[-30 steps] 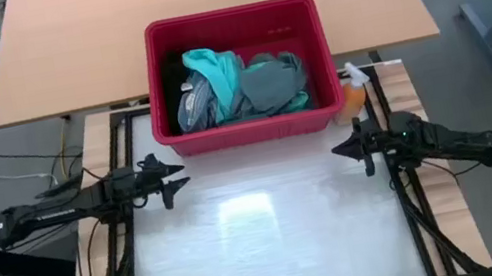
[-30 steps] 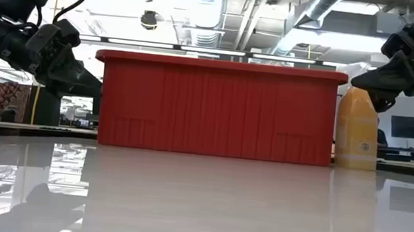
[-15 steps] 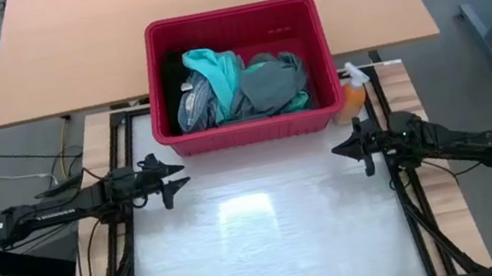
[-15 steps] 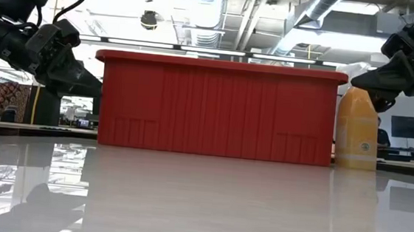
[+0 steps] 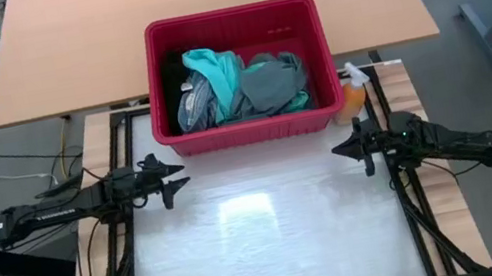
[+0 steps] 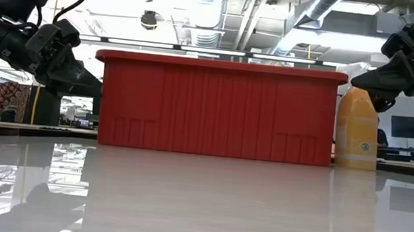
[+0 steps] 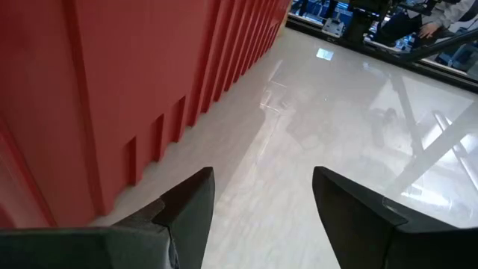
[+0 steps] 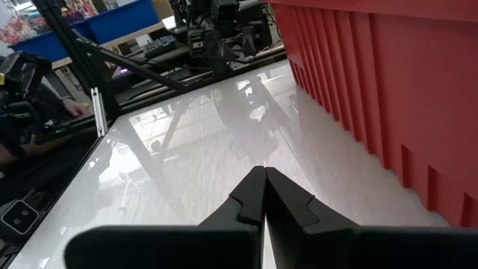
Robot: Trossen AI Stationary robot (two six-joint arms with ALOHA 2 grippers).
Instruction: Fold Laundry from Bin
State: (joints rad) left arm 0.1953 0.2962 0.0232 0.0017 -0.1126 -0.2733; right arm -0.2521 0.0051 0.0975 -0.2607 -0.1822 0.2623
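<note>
The left gripper (image 5: 176, 182) hovers over the white table top (image 5: 265, 246) at its left edge, just in front of the bin's left corner, its two fingers (image 7: 187, 217) spread apart with nothing between them. In the left wrist view only the fingertips show, with the slotted red wall beside them.

The bin (image 5: 245, 130), a red rectangular plastic basket, stands at the far middle edge of the white surface, against a tan wooden table (image 5: 87, 44) behind it. The laundry (image 5: 241, 83) lies heaped inside it: a bright teal garment (image 5: 213, 68) on top toward the left, a blue-grey striped cloth (image 5: 192, 107) beneath it, a dull grey-green garment (image 5: 274, 80) to the right, and something dark along the left wall that cannot be made out clearly. From table height the solid-looking front wall hides all the clothes.

An orange spray bottle (image 6: 357, 128) stands just beside the bin's right corner; in the low view its top is partly covered by the right arm.

The right gripper (image 5: 340, 150) hovers near the right edge of the white surface, in front of the bottle, its fingers pressed together and empty.
</note>
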